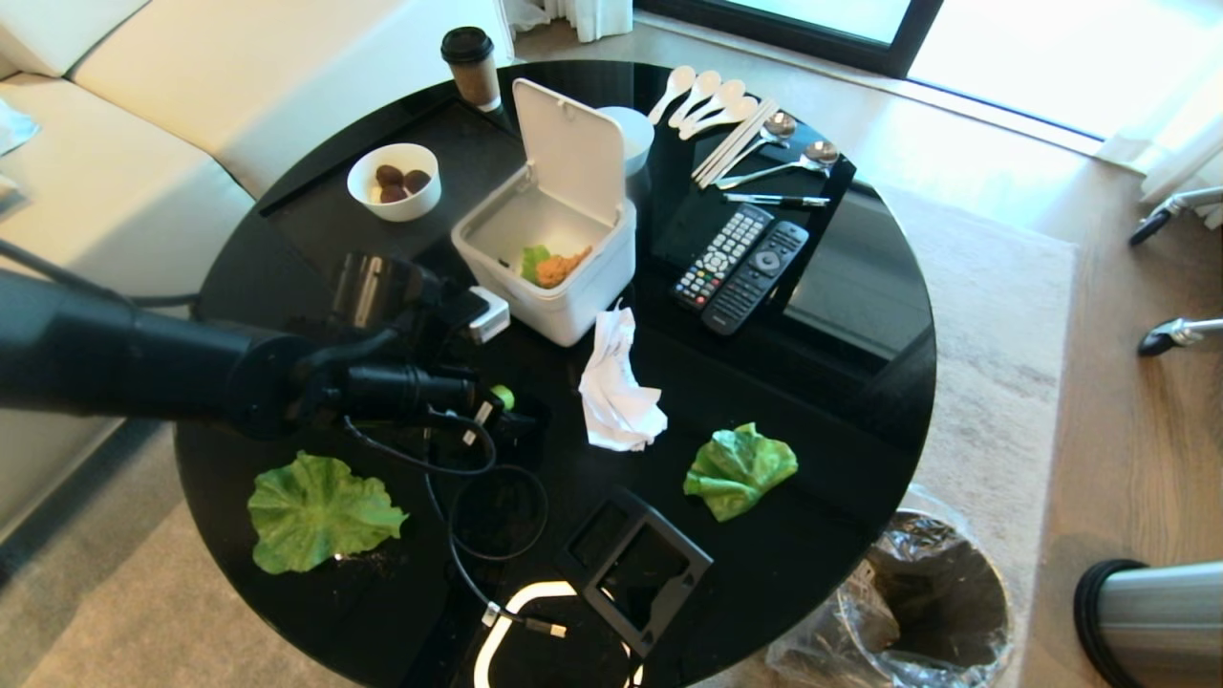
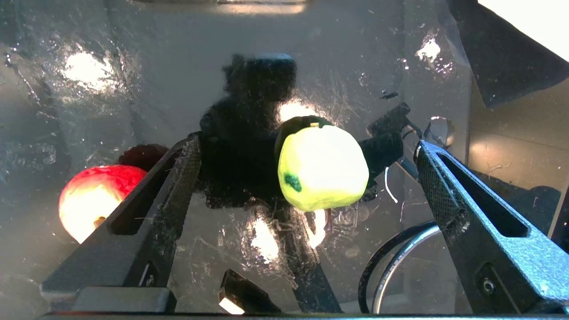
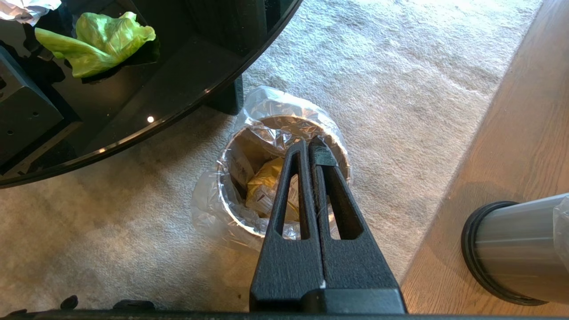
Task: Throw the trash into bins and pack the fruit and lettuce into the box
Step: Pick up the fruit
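A: Big round black table [image 1: 841, 315], white box [image 1: 549, 287] near its middle with the lid up, some green and orange food already inside. Left arm reaches in across the table from the robot's left.

B: And the left gripper [image 2: 306, 178] hangs above the green apple [image 2: 322, 166], jaws spread wide, nothing held. Red apple [image 2: 91, 198] sits just outside one finger.

A: That's the danger, I'd say. Come down off-centre and a finger clips the red one, or the green rolls away on that slick glass.

B: The tissue [image 1: 619, 387] waits mid-table, two lettuce leaves [image 1: 315, 511] near the front edge, neither packed yet.

A: Right gripper [image 3: 313, 149]?

B: Off the table, parked over a lined bin [image 3: 240, 200] on the carpet, jaws pressed together, empty. Gold wrapper [image 3: 266, 189] already lies in that bin.
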Tool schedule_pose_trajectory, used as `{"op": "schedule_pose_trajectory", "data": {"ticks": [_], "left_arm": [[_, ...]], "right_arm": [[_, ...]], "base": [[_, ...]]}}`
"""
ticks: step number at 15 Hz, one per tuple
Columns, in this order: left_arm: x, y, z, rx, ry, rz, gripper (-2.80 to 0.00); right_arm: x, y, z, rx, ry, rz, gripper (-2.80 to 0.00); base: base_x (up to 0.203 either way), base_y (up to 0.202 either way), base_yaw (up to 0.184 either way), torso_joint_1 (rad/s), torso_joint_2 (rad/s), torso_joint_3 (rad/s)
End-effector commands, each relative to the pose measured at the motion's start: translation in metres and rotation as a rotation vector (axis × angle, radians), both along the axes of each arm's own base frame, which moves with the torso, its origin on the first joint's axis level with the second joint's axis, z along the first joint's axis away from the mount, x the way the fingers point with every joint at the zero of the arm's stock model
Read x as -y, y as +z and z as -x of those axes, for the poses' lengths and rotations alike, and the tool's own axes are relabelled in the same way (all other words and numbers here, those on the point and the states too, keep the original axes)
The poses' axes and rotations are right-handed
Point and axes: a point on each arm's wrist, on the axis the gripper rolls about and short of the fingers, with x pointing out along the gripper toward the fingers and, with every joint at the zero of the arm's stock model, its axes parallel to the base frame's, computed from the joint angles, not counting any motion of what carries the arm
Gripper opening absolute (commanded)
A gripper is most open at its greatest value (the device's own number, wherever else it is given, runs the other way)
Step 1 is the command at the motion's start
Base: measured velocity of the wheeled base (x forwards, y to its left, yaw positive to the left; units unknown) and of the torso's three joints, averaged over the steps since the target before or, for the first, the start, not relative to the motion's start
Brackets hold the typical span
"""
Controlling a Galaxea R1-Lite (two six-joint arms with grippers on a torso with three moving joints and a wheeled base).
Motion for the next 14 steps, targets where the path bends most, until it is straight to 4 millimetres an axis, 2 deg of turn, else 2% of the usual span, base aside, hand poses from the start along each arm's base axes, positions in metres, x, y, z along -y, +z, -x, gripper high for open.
{"op": "schedule_pose_trajectory", "data": {"ticks": [1, 5, 14], "left_arm": [[0.0009, 0.0022, 0.0021, 0.008, -0.005, 0.001, 0.00], [-0.0006, 0.0031, 0.0093, -0.030, -0.006, -0.018, 0.00], [-0.0002, 0.0014, 0.0021, -0.001, -0.012, -0.078, 0.00]], "right_arm": [[0.0000, 0.0001, -0.0001, -0.001, 0.001, 0.000, -2.80], [0.0000, 0.0001, -0.0001, -0.001, 0.001, 0.000, -2.80], [0.0000, 0.0000, -0.0001, -0.001, 0.001, 0.000, -2.80]], "base": [[0.000, 0.000, 0.000, 0.000, 0.00, 0.000], [0.000, 0.000, 0.000, 0.000, 0.00, 0.000], [0.000, 0.000, 0.000, 0.000, 0.00, 0.000]]}}
